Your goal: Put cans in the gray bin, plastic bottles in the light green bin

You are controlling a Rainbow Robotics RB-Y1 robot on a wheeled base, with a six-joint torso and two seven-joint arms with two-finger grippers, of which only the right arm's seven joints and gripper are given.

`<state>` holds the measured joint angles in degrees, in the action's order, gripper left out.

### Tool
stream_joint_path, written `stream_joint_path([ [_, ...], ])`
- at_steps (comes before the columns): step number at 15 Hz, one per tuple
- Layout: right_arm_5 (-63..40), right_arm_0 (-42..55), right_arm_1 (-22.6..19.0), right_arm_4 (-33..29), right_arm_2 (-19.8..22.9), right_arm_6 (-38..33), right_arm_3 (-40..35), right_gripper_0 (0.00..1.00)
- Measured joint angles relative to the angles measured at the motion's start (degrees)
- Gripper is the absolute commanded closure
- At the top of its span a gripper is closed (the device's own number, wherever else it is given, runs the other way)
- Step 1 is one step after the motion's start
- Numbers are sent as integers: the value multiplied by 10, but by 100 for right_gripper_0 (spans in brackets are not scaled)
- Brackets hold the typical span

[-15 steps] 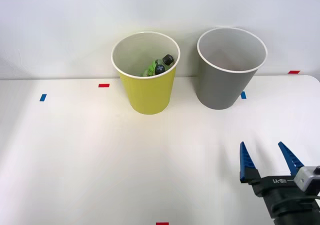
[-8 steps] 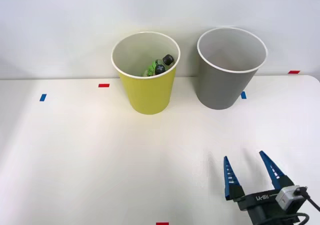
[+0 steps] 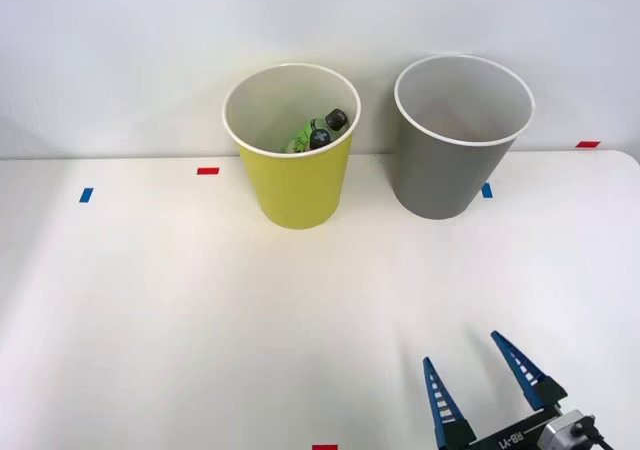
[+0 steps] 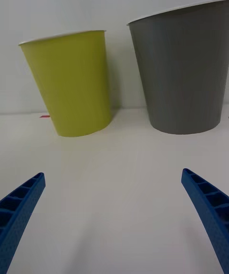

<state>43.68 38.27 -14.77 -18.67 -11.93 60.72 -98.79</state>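
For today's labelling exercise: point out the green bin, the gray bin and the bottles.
green bin [image 3: 297, 185], front view, outer wall.
gray bin [image 3: 440, 175], front view, outer wall.
bottles [image 3: 318, 130], front view, necks inside the green bin.

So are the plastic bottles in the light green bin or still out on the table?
In. The plastic bottles lie inside the light green bin, black caps near its rim.

Matt, probably plastic bins: gray bin [image 3: 450, 170], light green bin [image 3: 297, 185]; smooth white table [image 3: 160, 310].
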Motion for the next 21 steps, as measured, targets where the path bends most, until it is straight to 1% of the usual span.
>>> stream_joint_path([
  [5,21,29,2,20,0,13,0,2],
  [8,52,59,6,55,2,23,0,2],
  [10,69,79,16,71,13,33,0,2],
  [13,77,101,35,73,32,46,0,2],
  [21,77,110,40,72,29,53,0,2],
])
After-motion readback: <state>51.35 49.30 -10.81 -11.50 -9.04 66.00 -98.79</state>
